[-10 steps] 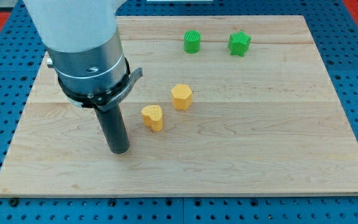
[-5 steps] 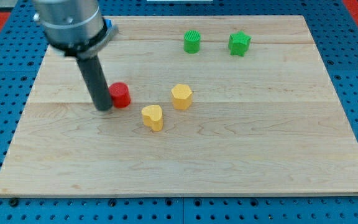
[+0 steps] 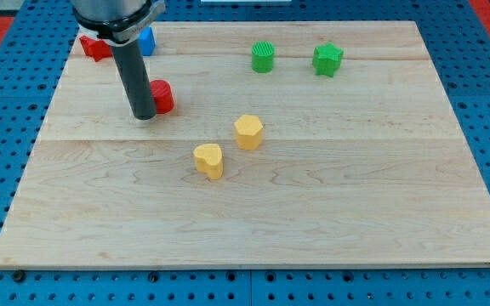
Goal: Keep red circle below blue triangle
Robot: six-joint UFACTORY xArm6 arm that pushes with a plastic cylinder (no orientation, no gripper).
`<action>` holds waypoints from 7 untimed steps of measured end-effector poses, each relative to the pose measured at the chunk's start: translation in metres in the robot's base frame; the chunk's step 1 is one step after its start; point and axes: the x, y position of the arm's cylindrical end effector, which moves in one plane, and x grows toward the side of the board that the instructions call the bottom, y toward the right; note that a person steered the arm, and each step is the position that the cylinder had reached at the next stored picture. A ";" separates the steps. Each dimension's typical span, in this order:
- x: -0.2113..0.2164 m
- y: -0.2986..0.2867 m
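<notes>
The red circle block [image 3: 162, 96] sits on the wooden board [image 3: 313, 187] left of centre. My tip [image 3: 143, 116] stands touching its left side. A blue block [image 3: 147, 40], partly hidden by the arm, lies near the view's top left, above the red circle; its shape cannot be made out. The rod rises from the tip up to the arm's body at the view's top.
Another red block [image 3: 94, 47] lies at the top left, half behind the arm. A green circle [image 3: 264, 57] and a green star-like block [image 3: 327, 59] sit at the top. Two yellow blocks [image 3: 248, 132] [image 3: 209, 160] lie near the middle.
My tip moved up the view, from the lower left to beside the red circle. The red circle slid upward with it. The blue and second red blocks came into sight.
</notes>
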 end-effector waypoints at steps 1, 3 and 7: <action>0.011 0.049; -0.063 -0.031; -0.071 -0.080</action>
